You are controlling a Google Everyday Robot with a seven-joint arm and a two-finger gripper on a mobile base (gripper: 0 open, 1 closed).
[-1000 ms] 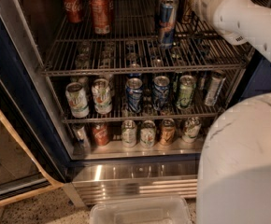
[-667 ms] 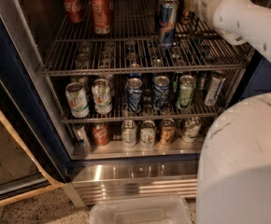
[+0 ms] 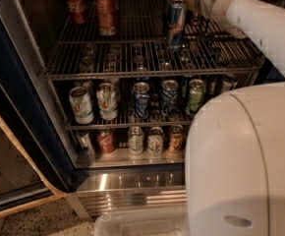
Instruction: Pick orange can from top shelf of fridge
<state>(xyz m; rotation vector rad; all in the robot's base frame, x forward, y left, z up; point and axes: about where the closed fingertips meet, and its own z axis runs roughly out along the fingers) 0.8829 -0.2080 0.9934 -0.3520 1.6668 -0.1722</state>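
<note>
The fridge (image 3: 19,77) stands open with its dark blue frame on the left. The top shelf (image 3: 132,58) is a grey wire rack. My white arm reaches in from the right over this shelf to its back right. The gripper (image 3: 193,5) is at the arm's tip, mostly hidden behind the wrist, just right of a tall blue-and-silver slim can (image 3: 176,23). A sliver of the dark orange-brown can (image 3: 195,14) shows right at the gripper; I cannot tell whether it is held. Three red cans (image 3: 105,11) stand at the shelf's back left.
Two lower racks hold several upright cans (image 3: 141,98). The stainless base (image 3: 132,183) runs below. The glass door (image 3: 5,171) hangs open at the left. My white body (image 3: 245,161) fills the lower right, with a clear plastic bin (image 3: 132,225) below.
</note>
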